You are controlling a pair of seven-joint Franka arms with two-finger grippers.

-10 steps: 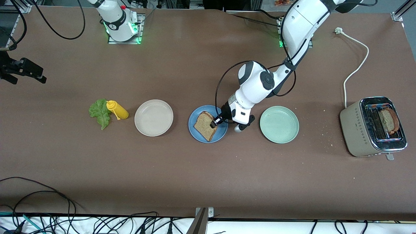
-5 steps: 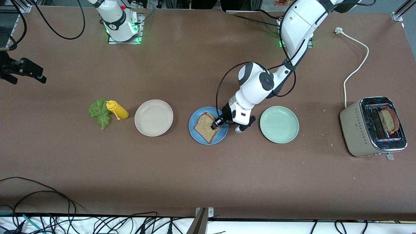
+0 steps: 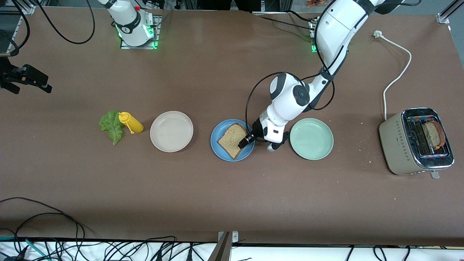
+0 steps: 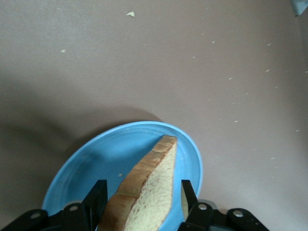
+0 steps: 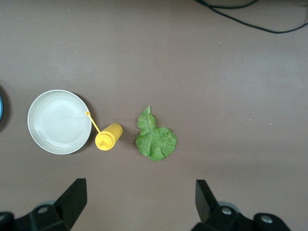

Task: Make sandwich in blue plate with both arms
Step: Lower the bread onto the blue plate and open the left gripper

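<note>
A brown bread slice (image 3: pixel 232 139) lies on the blue plate (image 3: pixel 219 151). Its edge toward the left arm's end of the table is lifted between the fingers of my left gripper (image 3: pixel 245 141). In the left wrist view the slice (image 4: pixel 154 192) stands between the open fingers of that gripper (image 4: pixel 143 185), with a gap on each side, over the plate (image 4: pixel 110 154). A second slice (image 3: pixel 434 134) sits in the toaster (image 3: pixel 398 145). The lettuce leaf (image 3: pixel 110 126) lies on the table. My right gripper (image 5: pixel 139 185) is open and empty, high over the table near the lettuce (image 5: pixel 155 138).
A yellow squeeze bottle (image 3: pixel 132 123) stands beside the lettuce. The beige plate (image 3: pixel 171 131) sits between the bottle and the blue plate. The mint-green plate (image 3: pixel 311 139) is beside the left gripper. The toaster's white cord (image 3: pixel 397 78) runs toward the table's back edge.
My left gripper has shifted toward the left arm's end of the blue plate. The bread slice has tipped over and now lies flatter on the plate. The right arm has not moved.
</note>
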